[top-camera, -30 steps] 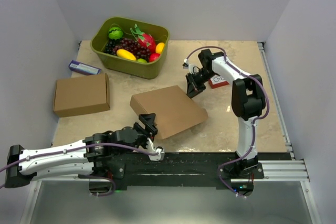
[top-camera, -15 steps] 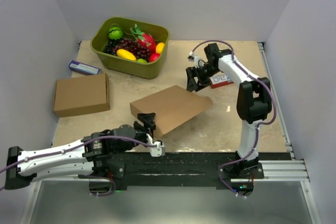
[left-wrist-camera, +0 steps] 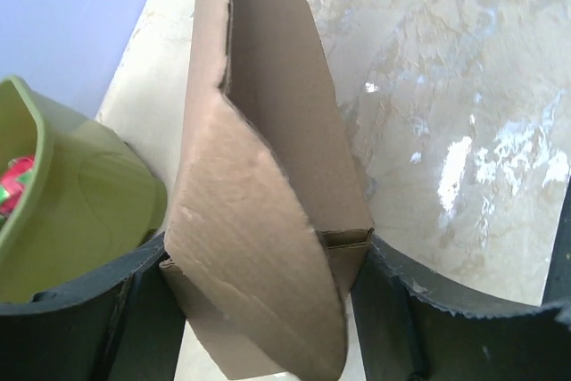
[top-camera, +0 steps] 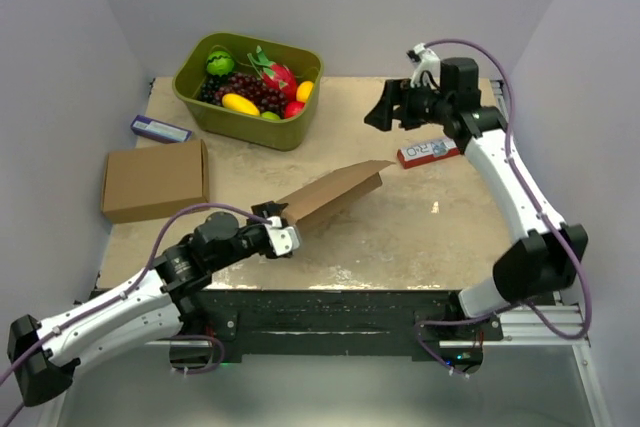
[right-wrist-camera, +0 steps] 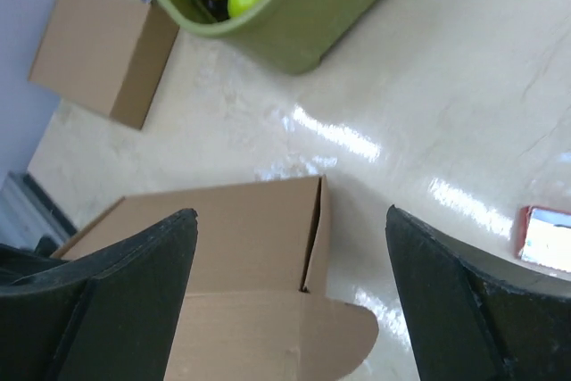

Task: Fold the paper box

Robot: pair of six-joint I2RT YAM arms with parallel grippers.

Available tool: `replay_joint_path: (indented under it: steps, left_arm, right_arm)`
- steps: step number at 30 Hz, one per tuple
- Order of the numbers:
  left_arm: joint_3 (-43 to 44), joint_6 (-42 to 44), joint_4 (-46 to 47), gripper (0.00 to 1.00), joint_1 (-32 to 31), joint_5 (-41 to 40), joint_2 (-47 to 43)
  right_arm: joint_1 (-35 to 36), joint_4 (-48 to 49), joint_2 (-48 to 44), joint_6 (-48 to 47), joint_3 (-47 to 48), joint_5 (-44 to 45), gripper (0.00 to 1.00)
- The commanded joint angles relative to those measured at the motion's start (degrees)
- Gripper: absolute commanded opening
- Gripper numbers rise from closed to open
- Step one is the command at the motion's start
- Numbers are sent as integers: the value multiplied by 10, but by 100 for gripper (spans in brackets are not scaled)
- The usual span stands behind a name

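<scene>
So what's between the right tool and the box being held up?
Nothing: the top view shows only bare table between the right tool and the paper box.

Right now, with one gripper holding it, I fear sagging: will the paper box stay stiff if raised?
Probably stiff: the paper box juts tilted from the left gripper without visible sag. Its rounded flap stands free and may swing. Thin cardboard, likely light; it could pivot in the grip.
</scene>
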Motion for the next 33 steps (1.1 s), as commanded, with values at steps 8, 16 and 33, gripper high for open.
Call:
replay_joint_path:
  steps: [8, 16, 33]
  left_arm:
    - [-12, -148, 97, 33, 165, 202, -1]
    - [-11, -194, 136, 29, 254, 380, 32]
    - [-14, -205, 148, 28, 297, 397, 54]
  right_arm:
    - [-5, 356, -269, -17, -360, 33, 79]
    - [-20, 324, -265, -108, -369, -20, 71]
    - [-25, 253, -267, -194, -371, -53, 65]
